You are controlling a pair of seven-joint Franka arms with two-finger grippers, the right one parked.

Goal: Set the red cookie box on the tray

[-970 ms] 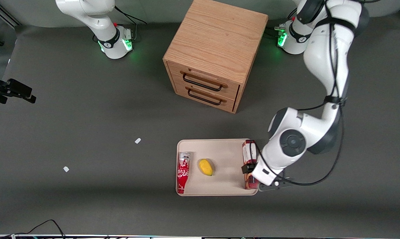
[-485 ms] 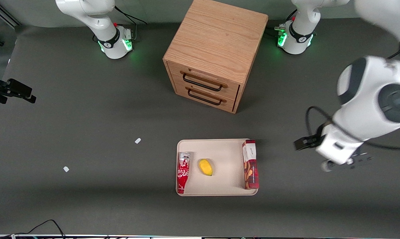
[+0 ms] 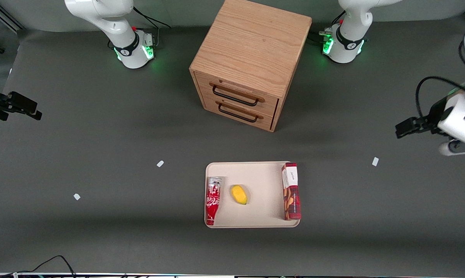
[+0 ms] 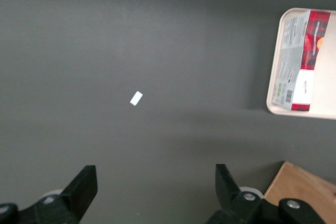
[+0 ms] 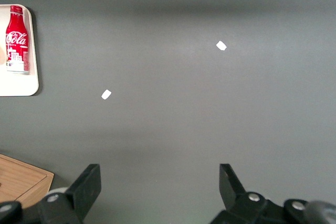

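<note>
The red cookie box lies flat on the beige tray, along the tray's edge toward the working arm's end, its white end panel pointing at the cabinet. The left wrist view shows the same box inside the tray's rim. My left gripper hangs well away from the tray, toward the working arm's end of the table. It is open over bare mat, fingers wide apart with nothing between them.
A red soda bottle and a yellow fruit also lie on the tray. A wooden two-drawer cabinet stands farther from the front camera. Small white scraps dot the dark mat.
The gripper let go of the cookie box, rose and swung off toward the working arm's end of the table. The box stayed on the tray.
</note>
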